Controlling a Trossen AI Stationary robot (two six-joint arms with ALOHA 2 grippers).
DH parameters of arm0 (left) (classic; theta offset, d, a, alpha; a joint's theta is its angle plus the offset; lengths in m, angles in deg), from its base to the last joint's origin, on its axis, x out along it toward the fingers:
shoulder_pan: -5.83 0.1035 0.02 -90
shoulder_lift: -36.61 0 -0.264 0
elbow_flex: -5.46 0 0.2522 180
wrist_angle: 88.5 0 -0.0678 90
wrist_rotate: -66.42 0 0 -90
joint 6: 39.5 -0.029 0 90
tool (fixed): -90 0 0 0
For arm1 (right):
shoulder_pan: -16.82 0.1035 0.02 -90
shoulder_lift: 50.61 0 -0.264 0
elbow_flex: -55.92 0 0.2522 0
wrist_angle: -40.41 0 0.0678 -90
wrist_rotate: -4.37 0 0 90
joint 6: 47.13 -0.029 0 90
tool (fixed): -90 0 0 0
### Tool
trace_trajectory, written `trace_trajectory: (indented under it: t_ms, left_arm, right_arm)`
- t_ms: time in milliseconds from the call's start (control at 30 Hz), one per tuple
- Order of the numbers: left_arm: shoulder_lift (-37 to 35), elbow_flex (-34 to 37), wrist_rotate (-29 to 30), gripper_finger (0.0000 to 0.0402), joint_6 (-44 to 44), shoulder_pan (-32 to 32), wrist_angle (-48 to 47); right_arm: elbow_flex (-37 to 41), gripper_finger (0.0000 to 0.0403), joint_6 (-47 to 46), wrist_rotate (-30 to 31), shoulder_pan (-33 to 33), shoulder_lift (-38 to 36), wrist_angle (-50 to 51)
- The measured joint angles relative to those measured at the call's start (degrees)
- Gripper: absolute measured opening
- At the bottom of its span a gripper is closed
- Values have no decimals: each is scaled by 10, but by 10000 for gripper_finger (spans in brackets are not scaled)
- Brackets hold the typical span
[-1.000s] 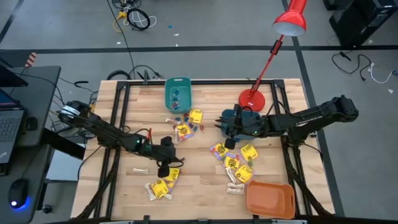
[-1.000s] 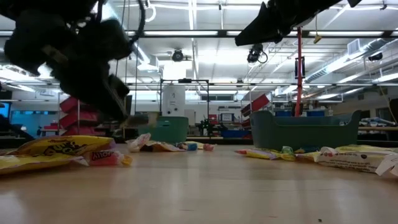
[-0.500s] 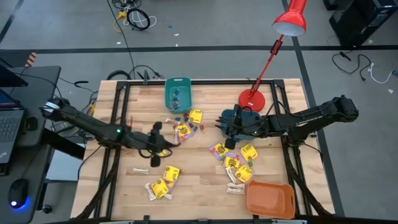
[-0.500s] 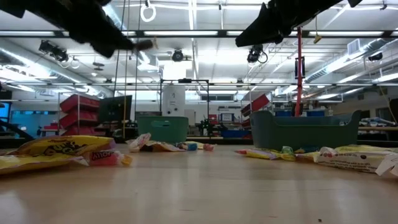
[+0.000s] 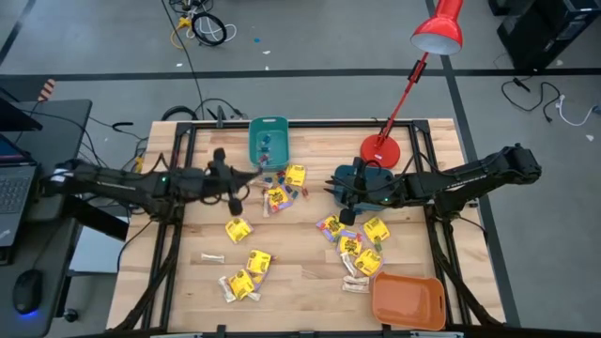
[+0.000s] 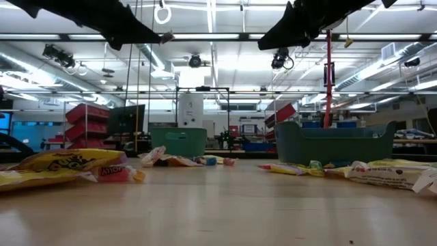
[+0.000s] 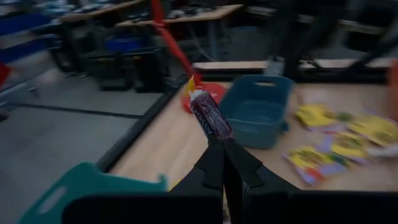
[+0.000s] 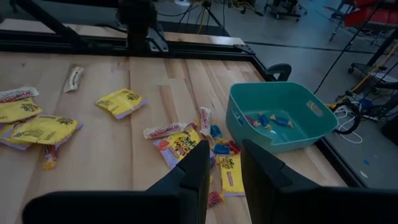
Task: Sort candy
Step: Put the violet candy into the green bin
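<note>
One dark red sweet (image 7: 210,116) sits pinched in the left gripper (image 7: 224,144), raised near the teal bin (image 5: 268,141), probably for dropping; the right gripper (image 8: 221,163) waits, fingers parted and empty, above scattered candy (image 5: 357,246).

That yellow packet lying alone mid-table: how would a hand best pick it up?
Probably from straight above, pinching the yellow packet across two opposite edges: it lies flat with bare table all round, so nothing offers a way under it. The left hand, nearest, is shut on a dark red sweet; the right hand waits open by the dark blue bin.
</note>
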Motion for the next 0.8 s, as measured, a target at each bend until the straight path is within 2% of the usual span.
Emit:
trace_trajectory:
  t_ms: [167,467,800]
  left_arm:
    - [2,-20,-14,0,-1,68,-5]
    - [21,-57,-120,0,-10,195,-6]
    - [151,-119,-222,0,-11,320,-5]
  right_arm:
    - [0,77,0,0,0,0,0]
    - [0,77,0,0,0,0,0]
    - [0,77,0,0,-10,0,1]
